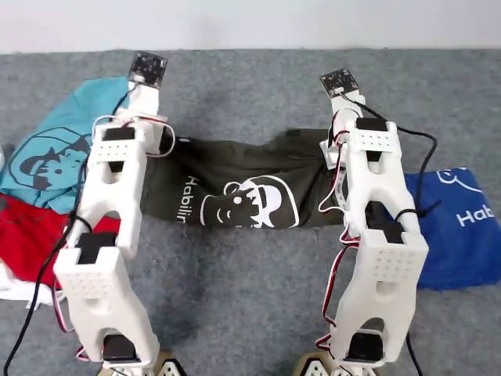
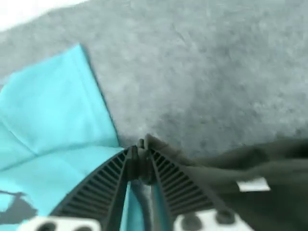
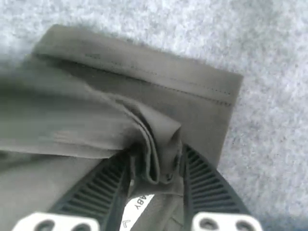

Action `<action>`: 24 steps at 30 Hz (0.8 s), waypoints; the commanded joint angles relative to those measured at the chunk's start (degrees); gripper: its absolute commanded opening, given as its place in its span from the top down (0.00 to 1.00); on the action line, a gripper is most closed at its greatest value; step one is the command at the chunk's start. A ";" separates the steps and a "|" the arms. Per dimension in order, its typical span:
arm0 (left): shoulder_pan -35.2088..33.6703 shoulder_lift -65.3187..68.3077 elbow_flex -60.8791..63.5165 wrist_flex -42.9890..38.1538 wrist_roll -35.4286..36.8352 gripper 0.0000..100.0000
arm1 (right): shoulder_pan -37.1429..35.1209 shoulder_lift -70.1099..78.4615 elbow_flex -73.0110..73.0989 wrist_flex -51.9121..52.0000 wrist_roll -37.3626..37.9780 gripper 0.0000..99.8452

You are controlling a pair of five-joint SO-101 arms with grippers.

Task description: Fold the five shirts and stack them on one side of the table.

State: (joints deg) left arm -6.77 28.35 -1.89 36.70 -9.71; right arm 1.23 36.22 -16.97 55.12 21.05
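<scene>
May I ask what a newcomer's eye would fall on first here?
The dark olive shirt with a white cartoon print, stretched across the grey table. The left gripper pinches one end of it and the right gripper is opening at the other. A blue shirt lies at the table's right edge.

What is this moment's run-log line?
left pincer: shut on dark olive fabric shirt | right pincer: opening around same shirt | shirt: stretched across grey carpeted table

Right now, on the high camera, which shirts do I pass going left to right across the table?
teal shirt → dark green shirt → blue shirt. The red shirt lies within the same stretch as the teal one, so it is left out of the order.
</scene>
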 commanded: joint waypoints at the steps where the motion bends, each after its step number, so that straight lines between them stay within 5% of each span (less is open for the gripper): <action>1: -0.35 0.62 -2.33 -1.32 0.62 0.94 | 0.57 -1.27 -3.08 1.98 -0.62 0.82; 14: -1.23 0.35 -9.19 1.41 4.75 0.91 | 4.62 -1.19 -27.78 30.37 -2.73 0.81; 20: -1.67 -3.25 -20.18 18.11 8.62 0.91 | 4.62 -1.19 -33.49 47.69 0.70 0.81; 24: -1.76 -7.12 -27.47 29.98 8.62 0.91 | 6.55 -3.38 -32.44 47.78 1.49 0.81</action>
State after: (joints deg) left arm -7.91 27.56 -23.16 58.77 -1.71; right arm 5.80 36.22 -47.91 100.48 21.58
